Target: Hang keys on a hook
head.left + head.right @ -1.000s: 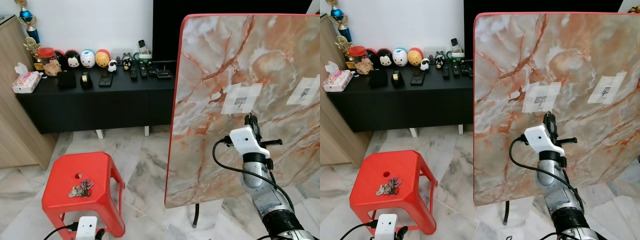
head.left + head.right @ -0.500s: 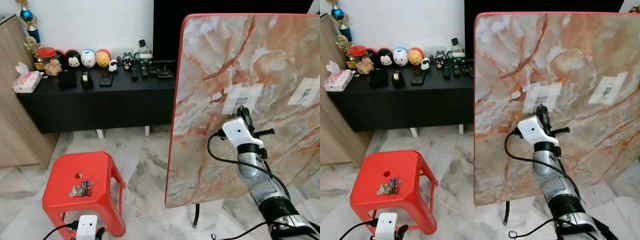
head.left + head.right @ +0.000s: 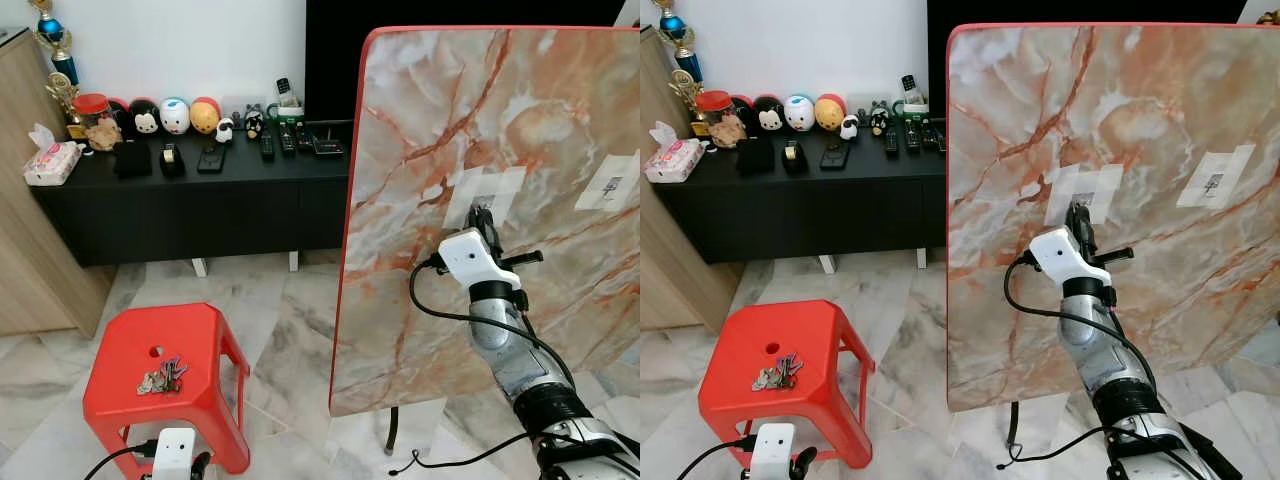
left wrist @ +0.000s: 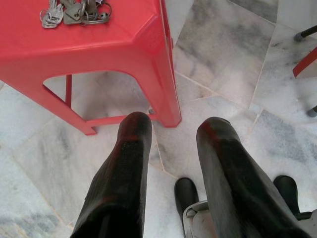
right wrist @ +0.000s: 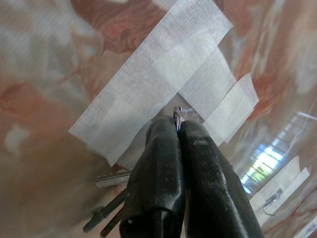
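My right gripper (image 3: 482, 214) is raised against the upright marble-patterned board (image 3: 430, 110), its tips at the left taped patch (image 3: 487, 192) that carries a small hook. In the right wrist view its fingers (image 5: 163, 163) are shut on a key ring, with the tip of the ring (image 5: 177, 113) against the tape and keys (image 5: 113, 178) hanging beside them. A second bunch of keys (image 3: 163, 376) lies on the red stool (image 3: 120, 345). My left gripper (image 4: 173, 126) hangs low and open beside that stool, holding nothing.
A second taped hook patch (image 3: 611, 183) sits further right on the board. A black cabinet (image 3: 190, 205) with toys and remotes stands along the back wall. A wooden cupboard (image 3: 25, 240) is at the left. Marble floor lies between stool and board.
My right gripper has risen and moved left along the board, from below the taped patch up onto it. The left arm and the stool's keys have stayed put.
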`<state>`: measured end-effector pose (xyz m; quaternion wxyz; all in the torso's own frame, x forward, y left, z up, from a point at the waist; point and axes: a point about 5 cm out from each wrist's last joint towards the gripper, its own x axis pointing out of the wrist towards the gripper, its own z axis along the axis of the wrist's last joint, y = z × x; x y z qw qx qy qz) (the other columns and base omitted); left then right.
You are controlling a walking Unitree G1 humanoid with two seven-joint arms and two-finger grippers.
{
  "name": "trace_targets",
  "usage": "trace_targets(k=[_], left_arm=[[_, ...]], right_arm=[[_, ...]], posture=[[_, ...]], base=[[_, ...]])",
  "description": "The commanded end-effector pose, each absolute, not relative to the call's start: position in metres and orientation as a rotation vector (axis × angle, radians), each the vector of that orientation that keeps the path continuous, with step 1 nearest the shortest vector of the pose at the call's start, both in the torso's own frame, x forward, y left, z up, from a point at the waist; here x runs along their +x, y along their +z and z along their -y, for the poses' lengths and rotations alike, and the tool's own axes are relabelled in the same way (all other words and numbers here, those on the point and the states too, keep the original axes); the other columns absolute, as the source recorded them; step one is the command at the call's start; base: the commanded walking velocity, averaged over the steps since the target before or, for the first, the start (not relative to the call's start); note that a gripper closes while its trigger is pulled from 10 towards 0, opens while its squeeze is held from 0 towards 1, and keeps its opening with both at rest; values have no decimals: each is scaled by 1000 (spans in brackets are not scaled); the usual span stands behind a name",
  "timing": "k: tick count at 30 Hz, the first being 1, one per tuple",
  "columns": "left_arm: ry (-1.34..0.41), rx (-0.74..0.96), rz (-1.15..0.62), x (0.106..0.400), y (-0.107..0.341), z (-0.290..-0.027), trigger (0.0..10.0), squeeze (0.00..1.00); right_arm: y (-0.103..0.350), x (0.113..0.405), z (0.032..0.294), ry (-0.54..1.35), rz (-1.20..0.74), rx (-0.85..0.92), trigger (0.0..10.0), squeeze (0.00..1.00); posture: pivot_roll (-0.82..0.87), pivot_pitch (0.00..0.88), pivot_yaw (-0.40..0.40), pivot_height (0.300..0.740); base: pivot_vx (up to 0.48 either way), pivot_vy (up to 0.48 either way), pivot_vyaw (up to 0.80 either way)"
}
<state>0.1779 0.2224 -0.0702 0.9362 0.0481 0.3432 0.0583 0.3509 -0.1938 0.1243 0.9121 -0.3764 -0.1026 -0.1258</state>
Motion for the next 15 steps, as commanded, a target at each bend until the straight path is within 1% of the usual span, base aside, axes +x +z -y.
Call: trace_targets(k=[1,8,15], left_arm=[[119,100,-687,180,-69,-220,10000,0],[118,99,-676,181,-68,-220,10000,0],[116,98,-677,181,-68,-219,10000,0]], right_arm=[[129,353,195,-273,228,-764,10000,0],[130,348,196,-302,271,-760,10000,0],[120,340,199,-303,256,-765,10000,0]], posture=[[-41,0,-52,740],[-40,0,-54,740],[-42,0,-54,740]], base=[[0,0,0],[0,0,0],[0,0,0]])
